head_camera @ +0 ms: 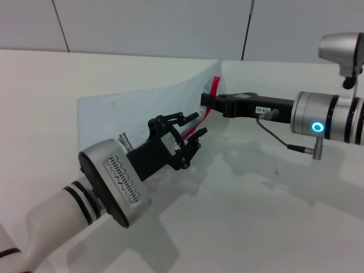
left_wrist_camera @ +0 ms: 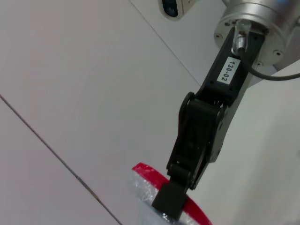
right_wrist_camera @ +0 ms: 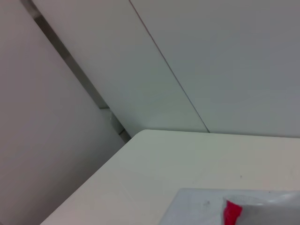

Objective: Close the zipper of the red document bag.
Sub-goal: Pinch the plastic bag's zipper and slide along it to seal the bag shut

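The red document bag (head_camera: pixel 131 114) is held up off the white table as a pale blue-grey sheet, with the zipper (head_camera: pixel 214 85) running down its right edge as a red strip. My right gripper (head_camera: pixel 203 102) reaches in from the right and is shut on that red edge near the upper end. In the left wrist view the right gripper (left_wrist_camera: pixel 169 206) is pinching the red zipper (left_wrist_camera: pixel 145 171) and the crinkled bag (left_wrist_camera: pixel 145 197). My left gripper (head_camera: pixel 193 128) sits lower on the strip, open, with the red strip passing between its fingers. The right wrist view shows a bag corner (right_wrist_camera: pixel 201 211) with a red zipper end (right_wrist_camera: pixel 232 213).
The white table (head_camera: pixel 256 216) stretches in front of and to the right of both arms. A grey panelled wall (head_camera: pixel 170 28) stands behind. The right arm's cable and connector (head_camera: pixel 307 149) hang beneath its wrist.
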